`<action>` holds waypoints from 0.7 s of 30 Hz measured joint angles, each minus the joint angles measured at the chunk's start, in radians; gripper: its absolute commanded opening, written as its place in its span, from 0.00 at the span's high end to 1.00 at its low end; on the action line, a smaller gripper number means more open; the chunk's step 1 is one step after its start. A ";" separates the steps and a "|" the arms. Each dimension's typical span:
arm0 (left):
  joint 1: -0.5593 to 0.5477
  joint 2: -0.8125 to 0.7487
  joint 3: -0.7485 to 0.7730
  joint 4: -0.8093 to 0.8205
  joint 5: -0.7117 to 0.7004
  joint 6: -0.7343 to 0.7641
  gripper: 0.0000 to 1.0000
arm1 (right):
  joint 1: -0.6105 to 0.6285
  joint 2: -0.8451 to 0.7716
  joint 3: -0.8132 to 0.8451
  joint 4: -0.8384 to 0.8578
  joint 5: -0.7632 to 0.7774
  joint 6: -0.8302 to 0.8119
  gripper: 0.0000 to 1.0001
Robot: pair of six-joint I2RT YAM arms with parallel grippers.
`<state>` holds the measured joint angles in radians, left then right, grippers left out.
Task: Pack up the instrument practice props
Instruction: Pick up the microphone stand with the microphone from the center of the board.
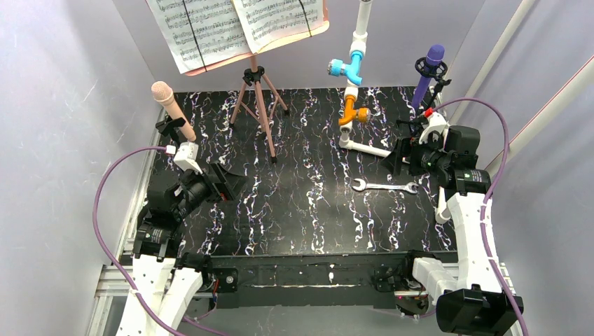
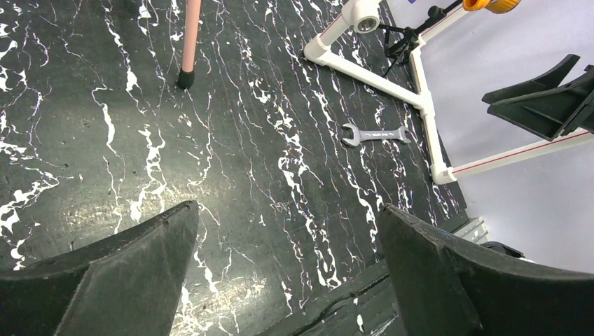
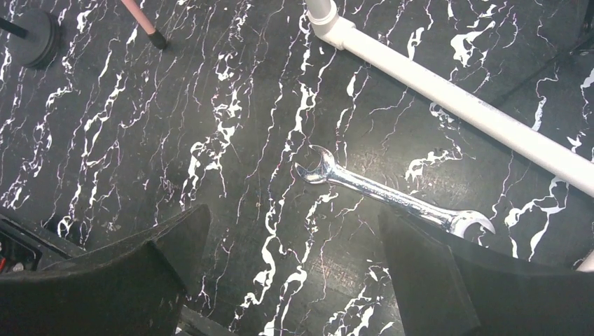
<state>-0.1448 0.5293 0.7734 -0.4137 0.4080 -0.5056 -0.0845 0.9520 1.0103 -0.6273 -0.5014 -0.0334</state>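
Open lane over the middle of the tabletop [image 1: 308, 210], from near edge toward the back. Wrench [image 1: 384, 186] lies flat right of centre, just beside the right tool [image 1: 401, 157]. White pipe [image 1: 365, 147] crosses the surface behind it, then rises upright and blocks back right; purple microphone [image 1: 429, 70] stands beyond it. Tripod legs [image 1: 260, 112] splay at back centre, with sheets [image 1: 238, 28] overhanging above. Peach microphone [image 1: 174, 110] stands at left edge, just behind the left tool [image 1: 231, 183]. Walls [image 1: 70, 105] close both sides.
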 measured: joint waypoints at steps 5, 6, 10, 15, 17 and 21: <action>0.000 0.000 0.000 -0.010 -0.001 0.017 0.00 | 0.000 0.008 0.000 0.000 0.005 0.001 0.00; 0.000 0.000 0.000 -0.013 -0.002 0.023 0.00 | 0.000 0.011 0.000 0.001 0.005 0.000 0.00; 0.000 0.000 0.000 -0.026 -0.008 0.045 0.00 | 0.000 0.022 0.000 0.000 -0.014 -0.022 0.00; 0.000 0.008 0.000 -0.037 -0.035 0.062 0.00 | 0.000 0.028 0.000 -0.003 -0.082 -0.103 0.00; 0.000 0.018 0.000 -0.038 -0.057 0.068 0.00 | 0.000 0.032 -0.006 -0.002 -0.127 -0.158 0.00; 0.000 0.040 -0.001 -0.045 -0.117 0.085 0.00 | 0.000 0.047 -0.051 -0.008 -0.235 -0.278 0.00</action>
<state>-0.1448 0.5694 0.7727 -0.4583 0.2909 -0.4210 -0.0845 0.9985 0.9592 -0.6353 -0.7368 -0.3119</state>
